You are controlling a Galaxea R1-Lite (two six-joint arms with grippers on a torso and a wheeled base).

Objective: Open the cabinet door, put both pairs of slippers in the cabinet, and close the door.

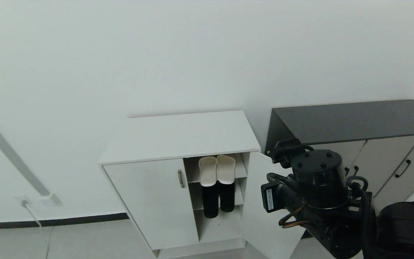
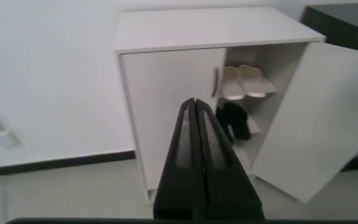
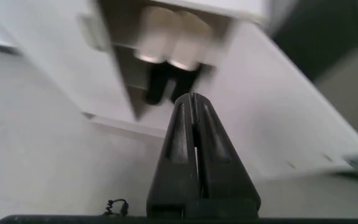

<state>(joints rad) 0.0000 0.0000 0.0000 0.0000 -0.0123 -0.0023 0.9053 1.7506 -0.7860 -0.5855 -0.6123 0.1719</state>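
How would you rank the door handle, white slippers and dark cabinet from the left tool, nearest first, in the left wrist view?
1. Door handle, on the closed door.
2. White slippers, deeper inside.
3. Dark cabinet, beyond the open door.

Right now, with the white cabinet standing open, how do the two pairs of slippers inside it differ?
Colour: the cream pair of slippers is pale, while the black pair of slippers is dark.
Shelf: the cream pair lies on the upper shelf, the black pair on the shelf directly below.
Shared: each pair sits side by side in the right half of the white cabinet, whose right door is swung open.
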